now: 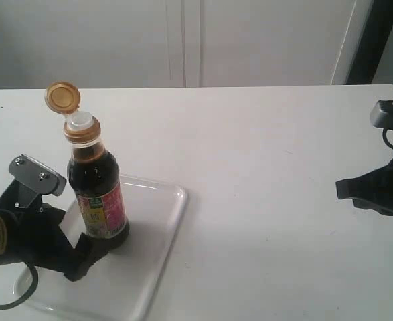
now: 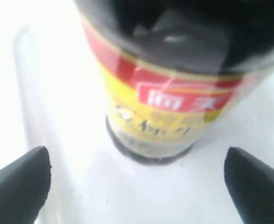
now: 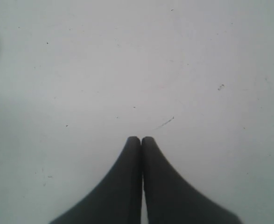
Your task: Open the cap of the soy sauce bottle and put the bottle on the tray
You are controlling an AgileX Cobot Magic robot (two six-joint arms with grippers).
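Observation:
The soy sauce bottle (image 1: 97, 190) stands upright on the white tray (image 1: 163, 234) at the lower left, its pink, yellow and green label facing forward. Its orange-gold cap (image 1: 63, 97) is flipped open and tilted back on its hinge, baring the white spout (image 1: 80, 120). My left gripper (image 1: 89, 257) is open just in front of the bottle's base, fingers spread wide and apart from the glass. In the left wrist view the bottle (image 2: 165, 107) fills the frame between the fingertips (image 2: 22, 179). My right gripper (image 3: 142, 139) is shut and empty over bare table, at the right edge (image 1: 347, 189).
The white table (image 1: 270, 167) stretches between the two arms. A white wall and a dark vertical post (image 1: 373, 40) stand behind the table's far edge. The left arm's cable (image 1: 9, 301) loops over the tray's near corner.

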